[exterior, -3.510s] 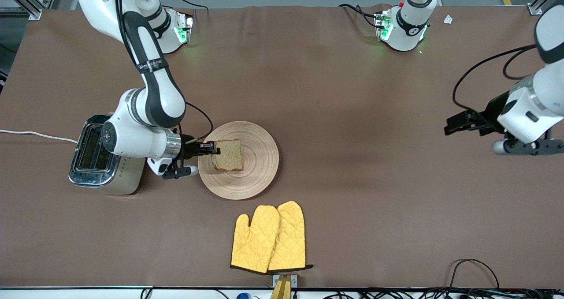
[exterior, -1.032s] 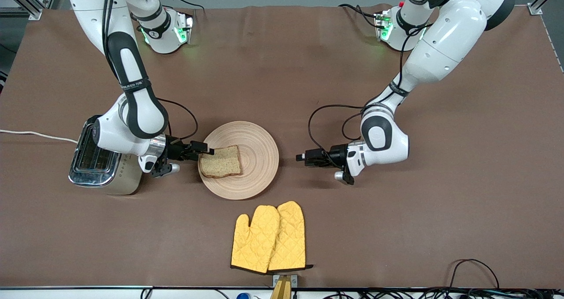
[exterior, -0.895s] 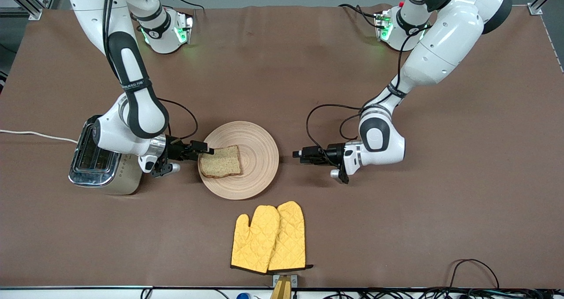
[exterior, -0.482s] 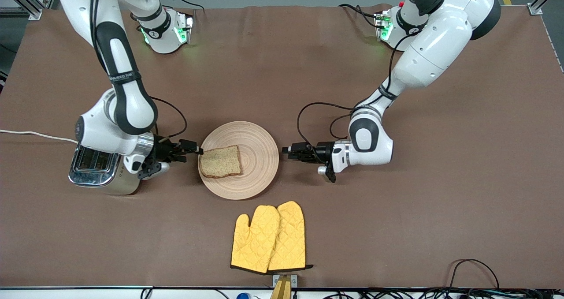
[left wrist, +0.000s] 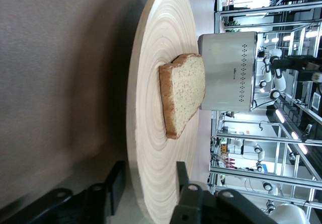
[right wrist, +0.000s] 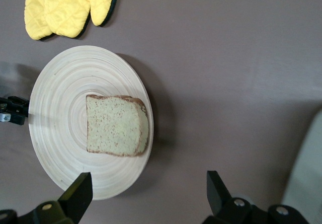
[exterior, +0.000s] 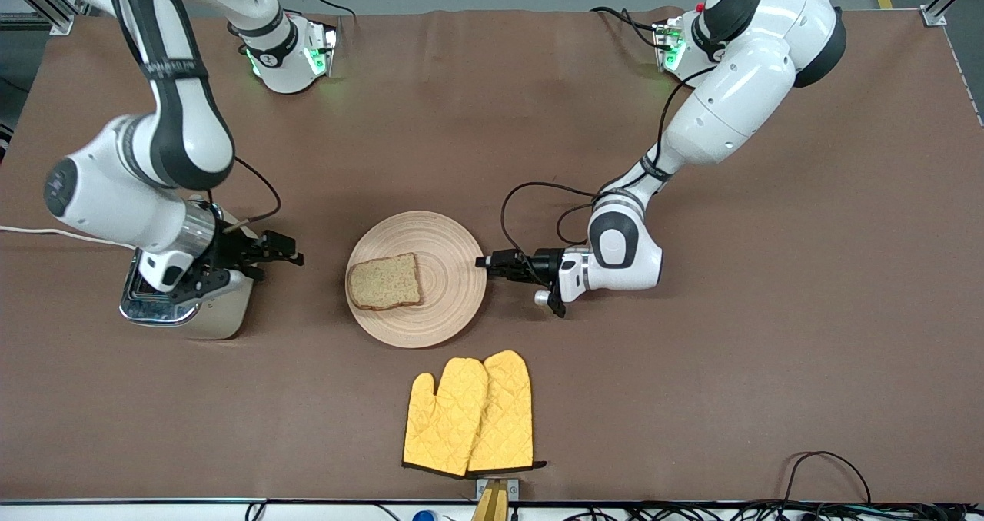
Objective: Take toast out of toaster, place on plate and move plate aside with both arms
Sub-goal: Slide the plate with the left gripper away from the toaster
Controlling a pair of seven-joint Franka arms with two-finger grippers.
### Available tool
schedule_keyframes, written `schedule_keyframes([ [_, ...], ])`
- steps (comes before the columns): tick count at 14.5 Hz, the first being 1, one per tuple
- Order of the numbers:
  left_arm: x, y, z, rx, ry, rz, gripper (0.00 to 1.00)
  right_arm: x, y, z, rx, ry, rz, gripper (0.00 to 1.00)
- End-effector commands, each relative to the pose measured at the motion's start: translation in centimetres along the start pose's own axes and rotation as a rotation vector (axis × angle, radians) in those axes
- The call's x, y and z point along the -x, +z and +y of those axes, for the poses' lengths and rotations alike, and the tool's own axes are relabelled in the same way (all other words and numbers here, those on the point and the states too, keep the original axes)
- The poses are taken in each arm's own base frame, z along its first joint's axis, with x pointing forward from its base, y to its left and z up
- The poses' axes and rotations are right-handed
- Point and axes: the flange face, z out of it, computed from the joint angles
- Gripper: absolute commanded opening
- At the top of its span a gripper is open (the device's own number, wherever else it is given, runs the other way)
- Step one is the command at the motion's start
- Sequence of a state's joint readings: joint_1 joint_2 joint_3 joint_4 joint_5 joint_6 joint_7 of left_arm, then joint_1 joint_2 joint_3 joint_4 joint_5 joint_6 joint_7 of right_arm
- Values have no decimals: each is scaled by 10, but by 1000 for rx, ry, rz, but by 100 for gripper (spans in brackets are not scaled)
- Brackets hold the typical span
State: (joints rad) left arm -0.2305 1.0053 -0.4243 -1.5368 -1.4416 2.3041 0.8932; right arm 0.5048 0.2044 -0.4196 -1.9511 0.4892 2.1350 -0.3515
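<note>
A brown-clothed desk (exterior: 538, 137) is seen; shelving racks (left wrist: 261, 148) (left wrist view only). The left claw (left wrist: 146, 196) straddles the plate (left wrist: 151, 148) rim, not closed; the right claw (exterior: 296, 260) is wide open, empty.

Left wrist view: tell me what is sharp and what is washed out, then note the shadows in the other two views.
Left wrist view: plate and toast sharp, the left end effector's fingers soft, background past the toaster washed out. Right wrist view: even light, soft shadow beside the plate. Front view: faint arm shadows on the tablecloth, green glow at the bases.
</note>
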Motion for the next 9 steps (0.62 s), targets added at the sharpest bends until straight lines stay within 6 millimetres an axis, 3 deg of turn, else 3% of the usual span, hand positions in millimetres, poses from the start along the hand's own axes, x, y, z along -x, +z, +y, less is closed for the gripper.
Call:
schedule_keyframes([
  [1, -2, 13, 3, 13, 1, 19, 27, 20, -62, 3, 91, -1, 11, 100],
  [6, -4, 14, -5, 11, -8, 23, 1, 48, -200, 26, 260, 61, -48, 100],
  [9, -13, 0, 0, 6, 6, 39, 0, 58, -272, 25, 302, 92, -55, 100],
])
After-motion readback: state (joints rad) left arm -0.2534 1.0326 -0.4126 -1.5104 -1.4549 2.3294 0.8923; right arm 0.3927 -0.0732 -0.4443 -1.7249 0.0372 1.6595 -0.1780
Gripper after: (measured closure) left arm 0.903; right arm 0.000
